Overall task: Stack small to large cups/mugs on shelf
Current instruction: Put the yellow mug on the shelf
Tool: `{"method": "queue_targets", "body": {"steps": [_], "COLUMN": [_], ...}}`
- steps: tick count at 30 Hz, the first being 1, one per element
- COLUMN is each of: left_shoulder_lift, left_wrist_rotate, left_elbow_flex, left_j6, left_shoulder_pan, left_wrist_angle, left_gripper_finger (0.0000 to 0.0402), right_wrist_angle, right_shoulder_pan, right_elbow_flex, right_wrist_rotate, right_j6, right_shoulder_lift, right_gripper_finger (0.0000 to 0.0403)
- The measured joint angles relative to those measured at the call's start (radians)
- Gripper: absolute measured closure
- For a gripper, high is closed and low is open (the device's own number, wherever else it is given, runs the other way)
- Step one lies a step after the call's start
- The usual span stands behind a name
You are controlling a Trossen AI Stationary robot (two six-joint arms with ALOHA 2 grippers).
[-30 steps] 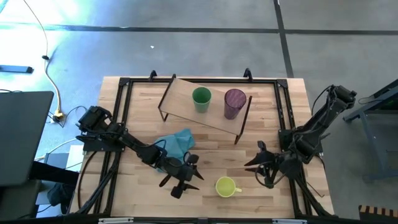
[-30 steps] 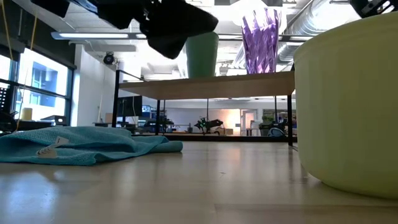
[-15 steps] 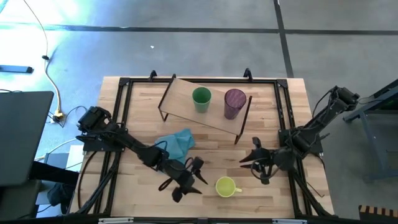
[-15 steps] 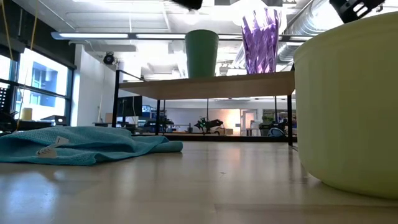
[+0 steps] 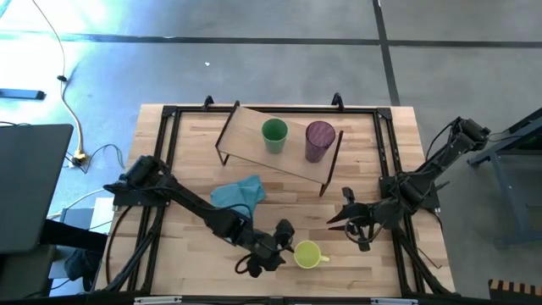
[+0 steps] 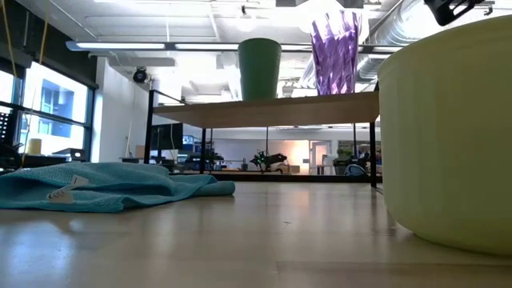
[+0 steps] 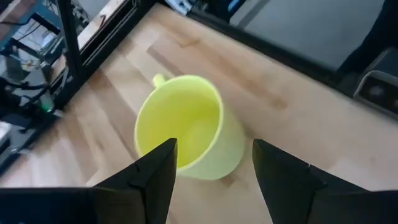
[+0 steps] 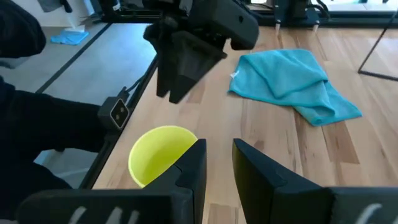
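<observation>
The yellow mug (image 5: 306,253) stands upright on the tabletop near its near edge, with its handle (image 7: 158,79) on its far side from my left gripper. It also shows in the left wrist view (image 7: 186,127), the right wrist view (image 8: 158,155) and, large, in the low view (image 6: 448,128). My left gripper (image 5: 278,246) is open just to the mug's left, its fingers (image 7: 155,180) higher than the mug and apart from it. My right gripper (image 5: 345,217) is mostly shut and empty to the mug's right. The green cup (image 5: 273,134) and the purple tumbler (image 5: 319,140) stand side by side on the shelf (image 5: 246,131).
A light blue cloth (image 5: 240,193) lies crumpled on the table between the shelf and the left arm. The shelf's dark legs (image 5: 326,174) stand on the far half of the table. A black frame (image 5: 165,161) runs around the tabletop.
My left gripper has reached toward the table's right edge, from beside the cloth to the yellow mug, and has left the low view. My right gripper has stayed nearly in place. The mug and cups have stayed put.
</observation>
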Motion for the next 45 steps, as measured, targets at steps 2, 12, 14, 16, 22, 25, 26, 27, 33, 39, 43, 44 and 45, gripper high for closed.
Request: {"method": "queue_targets", "body": {"steps": [2,12,14,16,22,25,26,27,33,39,43,44,45], "left_shoulder_lift": [0.013,0.014,0.02,0.027,0.028,0.028,0.028,0.028,0.038,0.063,0.075,0.077,0.079], "left_wrist_rotate": [-0.02,-0.054,-0.053,-0.05,0.004,0.015,0.028,0.047,0.072,0.057,0.048,0.045,0.044], "left_elbow_flex": [0.017,0.024,0.024,0.024,0.043,0.057,0.061,0.065,0.067,0.065,0.067,0.066,0.066], "left_j6": [0.024,0.118,0.129,0.112,-0.178,-0.364,-0.423,-0.471,-0.675,-0.861,-0.882,-0.888,-0.892], "left_shoulder_pan": [0.0,0.021,0.021,0.022,0.07,0.094,0.101,0.107,0.119,0.12,0.117,0.117,0.117], "left_wrist_angle": [-0.002,-0.016,-0.012,-0.008,0.005,0.003,0.003,0.004,0.011,-0.001,0.014,0.007,0.006], "left_gripper_finger": [0.0204,0.0204,0.0204,0.0204,0.0204,0.0204,0.0204,0.0204,0.0204,0.0204,0.0204,0.0204,0.0204], "right_wrist_angle": [-0.006,-0.001,-0.001,-0.006,-0.01,-0.019,-0.021,-0.024,-0.038,-0.045,-0.059,-0.061,-0.062], "right_shoulder_pan": [0.0,0.002,0.002,-0.001,-0.002,-0.002,-0.002,-0.002,-0.001,-0.001,-0.001,-0.001,-0.001], "right_elbow_flex": [0.0,0.0,0.0,0.0,0.0,0.0,0.0,0.0,0.0,0.0,0.0,0.0,0.0], "right_wrist_rotate": [-0.001,-0.008,-0.008,-0.008,-0.004,-0.004,-0.004,-0.004,-0.004,-0.006,-0.009,-0.009,-0.009], "right_j6": [-0.014,-0.092,-0.102,-0.103,-0.104,-0.104,-0.104,-0.104,-0.102,-0.102,-0.102,-0.102,-0.102], "right_shoulder_lift": [-0.011,-0.063,-0.067,-0.068,-0.073,-0.073,-0.073,-0.073,-0.073,-0.073,-0.072,-0.072,-0.072], "right_gripper_finger": [0.0336,0.0336,0.0336,0.0336,0.0336,0.0336,0.0336,0.0336,0.0336,0.0336,0.0336,0.0336,0.0336]}}
